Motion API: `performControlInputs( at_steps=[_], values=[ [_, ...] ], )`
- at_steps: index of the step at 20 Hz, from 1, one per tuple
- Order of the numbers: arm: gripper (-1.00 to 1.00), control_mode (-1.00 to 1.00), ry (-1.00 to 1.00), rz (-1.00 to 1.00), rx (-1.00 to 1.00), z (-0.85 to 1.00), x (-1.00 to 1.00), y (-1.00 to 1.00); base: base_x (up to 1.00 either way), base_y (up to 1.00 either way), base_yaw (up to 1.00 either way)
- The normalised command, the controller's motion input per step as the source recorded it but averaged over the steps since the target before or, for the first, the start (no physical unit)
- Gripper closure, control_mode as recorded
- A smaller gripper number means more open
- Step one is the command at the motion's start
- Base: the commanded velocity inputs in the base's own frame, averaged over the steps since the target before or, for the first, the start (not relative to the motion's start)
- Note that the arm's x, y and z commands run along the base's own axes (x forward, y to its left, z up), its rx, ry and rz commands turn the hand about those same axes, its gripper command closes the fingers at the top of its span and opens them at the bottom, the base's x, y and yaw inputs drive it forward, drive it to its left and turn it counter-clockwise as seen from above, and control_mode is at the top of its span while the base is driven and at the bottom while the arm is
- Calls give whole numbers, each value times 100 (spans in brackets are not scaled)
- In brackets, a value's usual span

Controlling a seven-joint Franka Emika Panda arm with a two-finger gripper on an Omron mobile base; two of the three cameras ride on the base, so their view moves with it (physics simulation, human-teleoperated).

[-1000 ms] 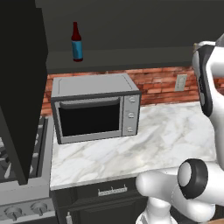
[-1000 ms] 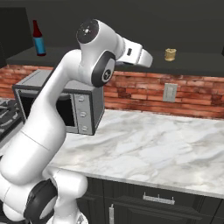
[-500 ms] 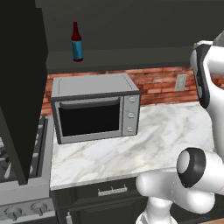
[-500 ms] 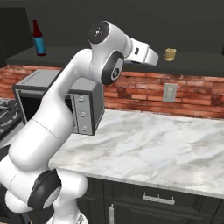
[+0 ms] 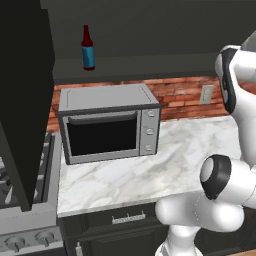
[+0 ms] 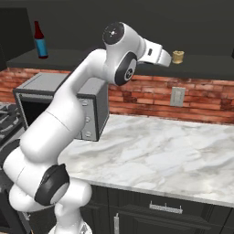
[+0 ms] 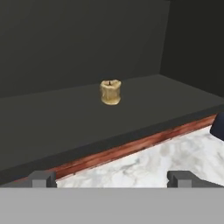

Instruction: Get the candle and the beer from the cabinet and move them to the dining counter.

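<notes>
Centrally placed in the hand view: candle [image 7: 110, 92], squat, tan-yellow, ragged-rimmed, upright on dark shelf [image 7: 65, 118]. Gripper [image 7: 111, 179] spread wide at the bottom, grasping nothing.

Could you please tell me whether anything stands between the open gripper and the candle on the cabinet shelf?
Nothing visible does. In the hand view the candle stands alone on the dark cabinet shelf, straight ahead of the gripper, whose jaws are wide open. The beer stands far off at the shelf's other end.
</notes>
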Motion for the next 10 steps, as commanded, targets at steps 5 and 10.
performControlInputs(
  at_steps=[5,10],
  values=[
    [-100,-100,0,0,0,-15,29,-5,0,0,0],
    [-100,-100,0,0,0,-10,24,-8,0,0,0]
  ],
)
